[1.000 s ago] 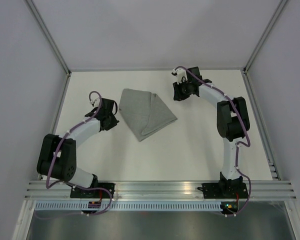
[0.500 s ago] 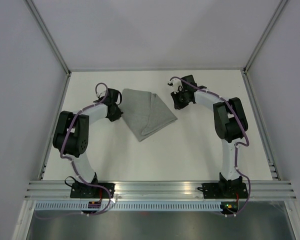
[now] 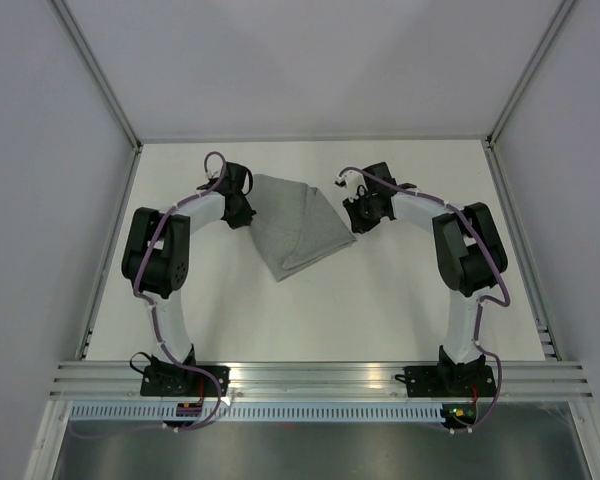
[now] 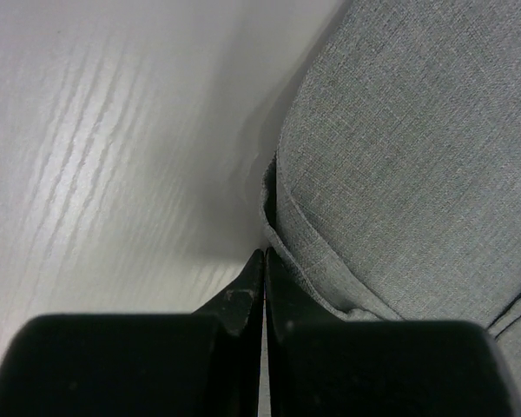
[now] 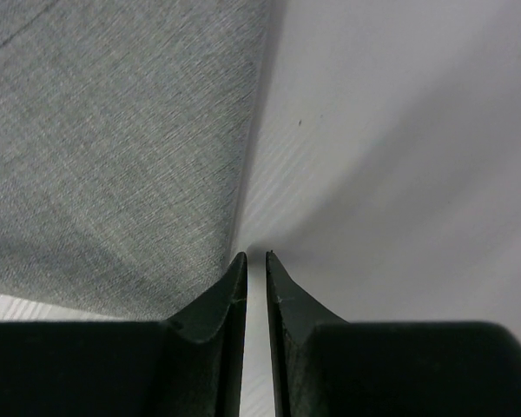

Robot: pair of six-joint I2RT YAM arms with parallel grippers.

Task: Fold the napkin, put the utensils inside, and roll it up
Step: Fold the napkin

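Napkin (image 3: 295, 225) lies on the table (image 3: 380, 300), folded to a rough four-sided shape w/ layered edges, one tip pointing toward my bases. It's flat, mid-grey, no pattern.

My L gripper (image 4: 265, 254) sits at the napkin's upper-left edge, low to the table. Jaws clenched tight, fingers pressed together w/ no gap. Tips touch the cloth right at a folded hem. In the wrist view I see nothing pinched btwn them.

My R gripper (image 5: 255, 256) is at the napkin's right edge, opposite the L one, also low. Jaws nearly together but not clenched: a thin slit shows btwn the fingers, w/ pale table visible through it. Cloth edge ends just at the left fingertip. Can't tell if it touches the cloth. Nothing grasped on this side.

Both arms bend inward toward the napkin, one per side.
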